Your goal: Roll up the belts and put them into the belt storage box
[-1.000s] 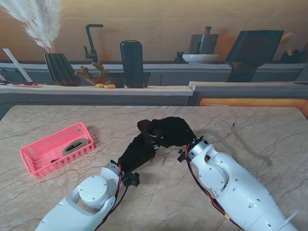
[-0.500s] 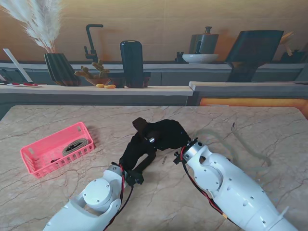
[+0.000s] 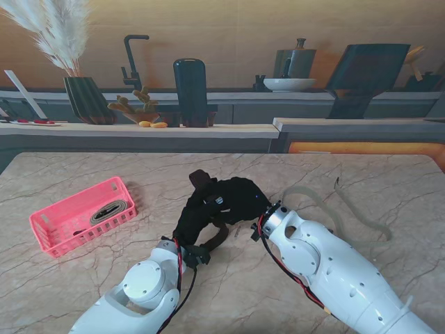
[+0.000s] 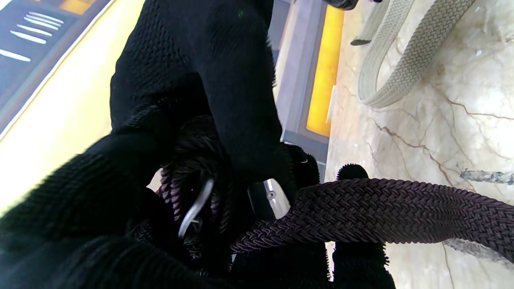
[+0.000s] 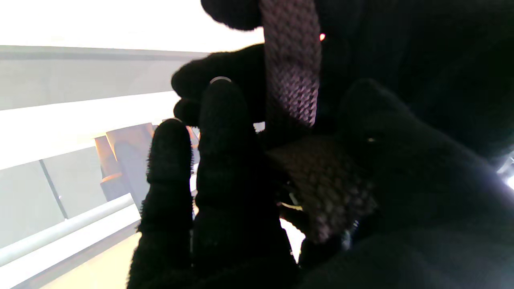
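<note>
Both the left robot hand and right robot hand were closed on the dark braided belt, mid-roll, to the right of the pink storage box. One rolled belt already lay inside the box; I judged the next move to call for finishing the coil without slackening, then carrying it there.

No readable text, label, brand, number or sign found in any view. White stripes seen on dark panel in left wrist view, not legible as writing. Belt buckle bare of any mark.
</note>
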Controlling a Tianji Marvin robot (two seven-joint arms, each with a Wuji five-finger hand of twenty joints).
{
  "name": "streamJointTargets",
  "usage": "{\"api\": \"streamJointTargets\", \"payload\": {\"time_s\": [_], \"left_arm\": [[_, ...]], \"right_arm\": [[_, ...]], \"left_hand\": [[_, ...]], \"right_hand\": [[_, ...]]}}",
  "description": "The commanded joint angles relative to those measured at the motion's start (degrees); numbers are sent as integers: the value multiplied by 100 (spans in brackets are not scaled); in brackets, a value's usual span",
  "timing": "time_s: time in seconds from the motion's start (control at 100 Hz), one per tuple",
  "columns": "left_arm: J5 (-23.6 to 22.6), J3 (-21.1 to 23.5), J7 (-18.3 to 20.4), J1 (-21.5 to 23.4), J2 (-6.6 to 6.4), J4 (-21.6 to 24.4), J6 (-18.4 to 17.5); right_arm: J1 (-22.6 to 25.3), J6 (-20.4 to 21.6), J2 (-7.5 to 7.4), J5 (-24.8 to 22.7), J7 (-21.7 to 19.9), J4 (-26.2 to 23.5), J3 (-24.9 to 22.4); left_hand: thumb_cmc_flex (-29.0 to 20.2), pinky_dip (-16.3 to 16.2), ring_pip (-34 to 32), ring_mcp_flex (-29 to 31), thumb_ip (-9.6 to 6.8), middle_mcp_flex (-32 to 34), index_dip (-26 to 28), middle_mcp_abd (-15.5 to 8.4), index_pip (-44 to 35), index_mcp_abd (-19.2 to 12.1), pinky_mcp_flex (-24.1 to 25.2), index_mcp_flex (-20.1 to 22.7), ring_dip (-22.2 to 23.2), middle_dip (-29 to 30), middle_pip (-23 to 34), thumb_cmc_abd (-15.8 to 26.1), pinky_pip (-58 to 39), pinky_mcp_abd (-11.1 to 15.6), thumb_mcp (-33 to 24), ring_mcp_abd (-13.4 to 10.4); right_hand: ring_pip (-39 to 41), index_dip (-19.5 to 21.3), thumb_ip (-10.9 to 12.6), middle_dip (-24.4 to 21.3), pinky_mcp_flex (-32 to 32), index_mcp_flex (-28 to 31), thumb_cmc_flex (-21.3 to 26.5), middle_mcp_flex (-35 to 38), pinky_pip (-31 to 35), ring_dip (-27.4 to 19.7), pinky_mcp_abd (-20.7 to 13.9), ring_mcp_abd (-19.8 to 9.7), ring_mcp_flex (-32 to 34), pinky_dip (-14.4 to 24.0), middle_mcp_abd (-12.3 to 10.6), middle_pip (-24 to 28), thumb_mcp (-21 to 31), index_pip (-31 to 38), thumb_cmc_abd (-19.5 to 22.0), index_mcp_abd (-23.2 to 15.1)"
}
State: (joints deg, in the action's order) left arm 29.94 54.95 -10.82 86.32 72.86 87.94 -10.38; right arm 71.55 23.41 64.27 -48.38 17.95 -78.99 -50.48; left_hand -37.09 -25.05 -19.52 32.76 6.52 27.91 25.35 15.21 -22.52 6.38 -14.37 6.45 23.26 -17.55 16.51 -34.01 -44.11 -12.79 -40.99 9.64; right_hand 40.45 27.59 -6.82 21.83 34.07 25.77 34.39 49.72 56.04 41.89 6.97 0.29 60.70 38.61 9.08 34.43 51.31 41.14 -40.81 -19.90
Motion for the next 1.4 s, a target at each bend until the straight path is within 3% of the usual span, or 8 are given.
{"api": "streamJointTargets", "payload": {"time_s": [0.0, 0.23, 0.38, 0.51, 0.69, 0.87, 1.09, 1.39], "left_arm": [[12, -17, 50, -39, 149, 286, 2], [15, 13, -195, -37, 207, 317, 152], [-39, 45, -172, -40, 193, 325, 269], [-178, 61, -174, -48, 183, 316, 434], [-609, 23, -155, -130, 162, 185, 644], [-975, -50, -102, -230, 140, 30, 722], [-1905, -237, 138, -414, 9, -206, 588], [-2927, -441, 490, -569, -211, -363, 257]], "right_arm": [[192, 18, -53, -119, -268, -72, 11], [567, 36, -266, -357, -1122, -674, -356], [773, 124, -353, -455, -1496, -957, -609], [974, 132, -303, -583, -1057, -1078, -875], [1287, 191, -186, -672, -229, -1342, -1328], [1526, 124, -169, -947, 191, -1608, -1681], [1615, 104, -221, -1043, -93, -1761, -1968], [1527, 210, -301, -772, -1001, -1721, -2162]], "left_hand": [[-294, 74, -246, 261, -199, 301, -44, -883, 101, -712, -241, 187, 99, -166, 529, 124, -286, 264, -20, -100], [-976, 147, -565, 540, -335, 379, -90, -879, -102, -685, -614, 199, 166, -247, 819, 371, -458, 417, -158, -120], [-1756, 184, -717, 682, -622, 460, -91, -897, -387, -657, -758, 206, 234, -309, 953, 960, -543, 448, -361, -156], [-2786, 24, -859, 1281, -363, 796, 152, -863, -1393, -520, -1014, 142, 1331, -564, 1210, 1046, -1130, 363, -101, -93], [-3073, -612, -1560, 1538, -294, 1453, 550, -846, -2190, -279, -1144, 596, 2096, -1905, 1000, 1289, -1687, 149, 269, -104], [-3526, -1457, -2516, 1459, -195, 1805, 1194, -879, -2541, -345, -1071, 787, 2633, -2858, 800, 1538, -2270, -133, 1056, -73], [-3688, -2248, -3454, 1432, -129, 1854, 1592, -832, -2759, -423, -1023, 727, 3099, -3652, 832, 1839, -3012, -226, 1536, -94], [-3687, -2364, -3268, 1301, -131, 1641, 2212, -765, -3403, -454, -989, 436, 3186, -3428, 641, 2314, -2963, -205, 2075, -11]], "right_hand": [[43, -260, 281, -115, -153, -303, -298, 19, -61, -23, 91, 103, -201, 120, -592, 57, 50, -560, 148, 428], [-101, -517, 331, -14, -520, -1353, -563, -630, -266, -18, 116, 264, -685, 216, -492, -198, -481, -864, 331, -59], [-288, -650, 369, 96, -707, -1680, -608, -1200, -442, -27, 93, 313, -983, 314, -419, -458, -771, -914, 468, -185], [-305, -623, 380, 100, -706, -1405, -655, -1344, -477, -27, 90, 275, -1028, 343, -371, -543, -789, -771, 503, -65], [-301, -207, 376, 107, -661, -596, -752, -1319, -520, -73, 109, 198, -1000, 351, -364, -434, -656, -315, 545, 177], [-298, 140, 364, 87, -652, -637, -803, -1385, -545, -113, 100, 177, -995, 322, -389, -363, -634, -180, 577, 284], [-1275, 167, 340, -196, -756, -1019, -621, -1901, -839, -730, 145, 351, -1315, 51, -327, -690, -579, -670, 507, 838], [-2007, 130, 276, -277, -578, -982, -193, -2140, -1064, -1182, 98, 345, -1338, -225, -223, -781, -414, -822, 421, 1356]]}}
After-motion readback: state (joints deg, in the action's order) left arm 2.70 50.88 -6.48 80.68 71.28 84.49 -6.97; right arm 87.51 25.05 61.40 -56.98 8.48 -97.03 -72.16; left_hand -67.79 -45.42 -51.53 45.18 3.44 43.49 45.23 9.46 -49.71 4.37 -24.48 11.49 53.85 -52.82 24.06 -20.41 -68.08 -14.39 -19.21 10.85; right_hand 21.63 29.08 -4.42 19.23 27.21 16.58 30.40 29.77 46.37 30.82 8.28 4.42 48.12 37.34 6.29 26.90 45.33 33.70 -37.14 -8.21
